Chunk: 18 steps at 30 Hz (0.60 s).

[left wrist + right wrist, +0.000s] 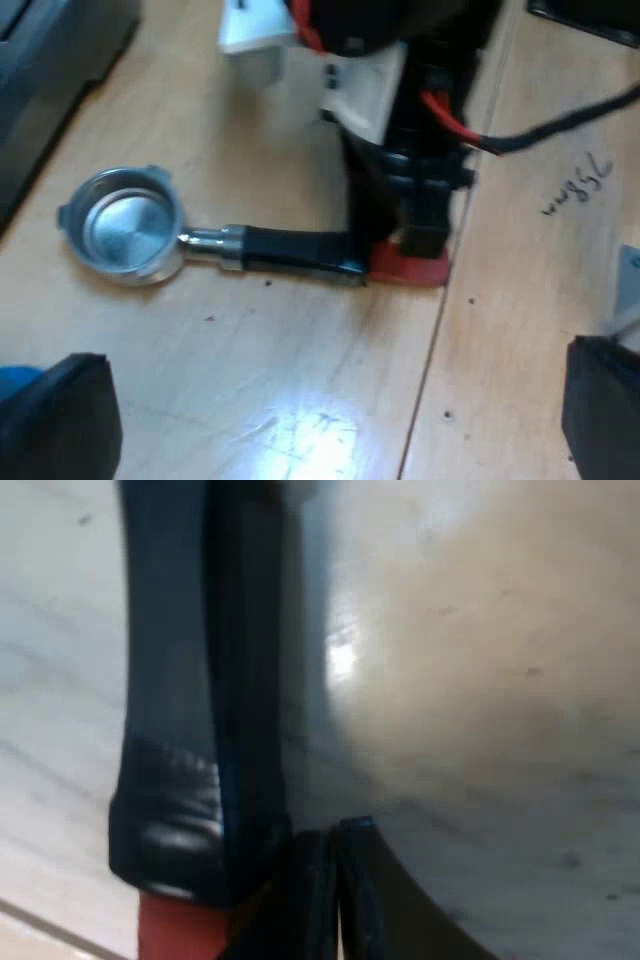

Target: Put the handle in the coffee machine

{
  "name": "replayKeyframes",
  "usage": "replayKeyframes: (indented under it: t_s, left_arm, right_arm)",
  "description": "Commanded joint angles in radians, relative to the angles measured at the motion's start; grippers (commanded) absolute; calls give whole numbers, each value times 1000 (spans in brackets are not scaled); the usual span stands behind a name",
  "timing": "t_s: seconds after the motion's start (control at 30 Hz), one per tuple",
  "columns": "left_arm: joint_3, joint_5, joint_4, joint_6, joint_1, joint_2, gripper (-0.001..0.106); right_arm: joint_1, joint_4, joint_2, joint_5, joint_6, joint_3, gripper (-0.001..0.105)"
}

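- Nearby, the espresso machine (pixel 45 70) stands beside the holder (pixel 125 228) lying on the wooden table (pixel 520 300).
- Left gripper (pixel 335 370) gapes wide.
- Right gripper (pixel 338 845), fingers pressed together, crowds the red end (pixel 405 266).

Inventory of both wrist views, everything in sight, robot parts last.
metal holder: 1, silver basket, dark handle, red end; lying on the table
table: 1, light wood; under the holder, handwriting on it
dark grey body: 1; beyond the holder's basket, possibly the machine
blue item: 1; beside a left finger, cannot identify
right gripper: 1, black; at the handle's red end
left gripper: 1, black, open; above the table near the holder
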Motion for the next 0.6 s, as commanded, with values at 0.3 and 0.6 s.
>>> replayKeyframes:
  t_s: [0.3, 0.6]
  left_arm:
    - [-3, -30, 105, 13, 90, 1, 90]
    - [-3, -50, 130, 43, 106, 1, 90]
  right_arm:
    - [67, -274, 69, -12, 102, 0, 0]
    - [67, -453, 196, -61, 142, -62, 0]
